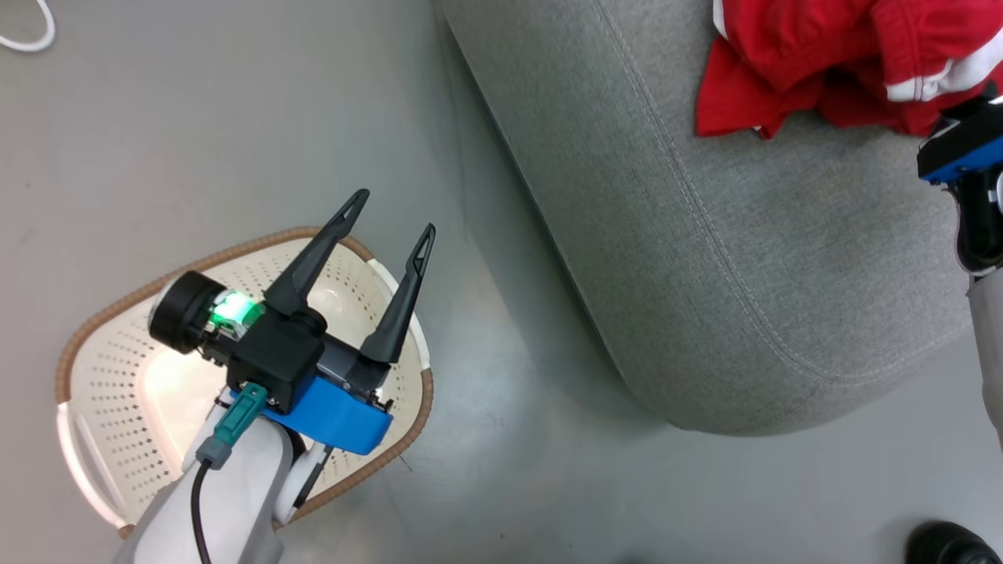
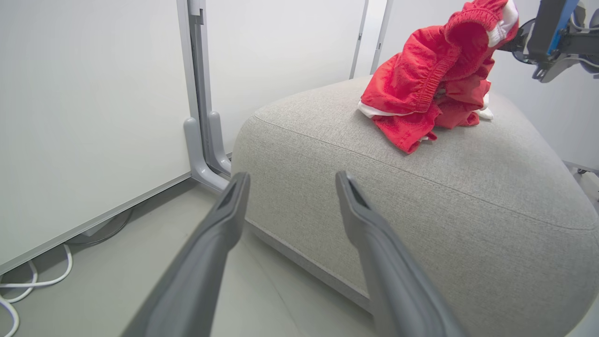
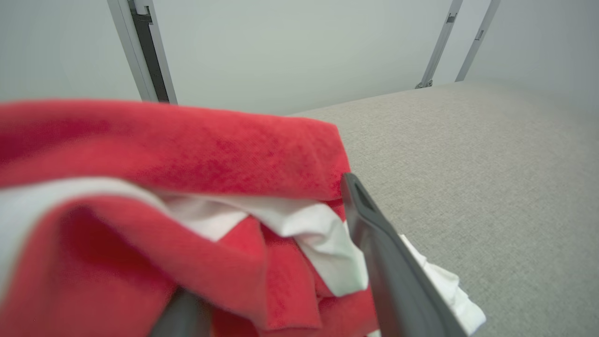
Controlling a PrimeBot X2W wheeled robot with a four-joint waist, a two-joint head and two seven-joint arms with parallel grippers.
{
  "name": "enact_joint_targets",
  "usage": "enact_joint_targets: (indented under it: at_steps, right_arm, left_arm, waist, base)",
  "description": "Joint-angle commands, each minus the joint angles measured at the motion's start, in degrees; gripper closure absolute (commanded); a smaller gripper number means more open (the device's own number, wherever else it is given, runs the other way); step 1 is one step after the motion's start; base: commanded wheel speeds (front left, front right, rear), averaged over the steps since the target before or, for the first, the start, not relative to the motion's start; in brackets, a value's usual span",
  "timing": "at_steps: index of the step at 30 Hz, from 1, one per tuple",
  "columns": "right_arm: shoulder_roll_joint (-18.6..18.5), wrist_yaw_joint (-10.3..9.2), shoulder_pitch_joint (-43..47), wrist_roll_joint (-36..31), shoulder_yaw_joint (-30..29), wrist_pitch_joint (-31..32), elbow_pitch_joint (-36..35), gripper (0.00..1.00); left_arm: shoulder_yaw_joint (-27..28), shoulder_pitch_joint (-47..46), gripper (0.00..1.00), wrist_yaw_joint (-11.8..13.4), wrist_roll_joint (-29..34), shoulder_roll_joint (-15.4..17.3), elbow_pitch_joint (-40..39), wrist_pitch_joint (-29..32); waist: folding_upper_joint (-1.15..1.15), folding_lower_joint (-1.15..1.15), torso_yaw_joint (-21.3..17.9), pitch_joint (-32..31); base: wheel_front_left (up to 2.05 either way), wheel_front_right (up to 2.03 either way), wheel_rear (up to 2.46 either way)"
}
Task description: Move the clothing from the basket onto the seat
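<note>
The red and white clothing (image 1: 799,55) lies bunched on the far part of the light-grey seat (image 1: 705,274). In the left wrist view the clothing (image 2: 421,79) forms a heap on the seat (image 2: 468,210). My right gripper (image 3: 290,196) is open, its jaws wide apart. The clothing (image 3: 164,154) is draped over its left finger and rests against its right finger (image 3: 374,243). My left gripper (image 1: 394,211) is open and holds nothing as it hovers over the cream basket (image 1: 102,376), whose visible inside shows no garment. From its wrist, the left gripper (image 2: 292,178) points toward the seat.
The basket stands on the grey floor left of the seat. A white cable (image 1: 31,39) lies on the floor at the far left, along a white partition with grey posts (image 2: 201,117). A dark rounded object (image 1: 948,544) sits at the bottom right corner.
</note>
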Motion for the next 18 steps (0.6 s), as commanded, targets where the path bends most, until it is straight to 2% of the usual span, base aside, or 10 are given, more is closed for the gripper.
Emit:
enact_joint_targets:
  at_steps: [1,18]
  right_arm:
    - [-0.8,0.01,1.6,0.3,0.5,-0.2,-0.4,0.00]
    - [-4.2,0.01,16.9,2.6,5.0,-0.2,-5.9,0.00]
  left_arm:
    - [0.2,0.5,0.00,0.2,-0.4,-0.6,0.7,-0.3]
    - [3.6,8.2,0.00,-0.8,-1.7,-7.6,3.0,-0.6]
  waist:
    - [0.00,0.00,1.0,-2.2]
    - [0.00,0.00,3.6,-17.0]
  base:
    - [0.00,0.00,0.00]
    - [0.00,0.00,0.00]
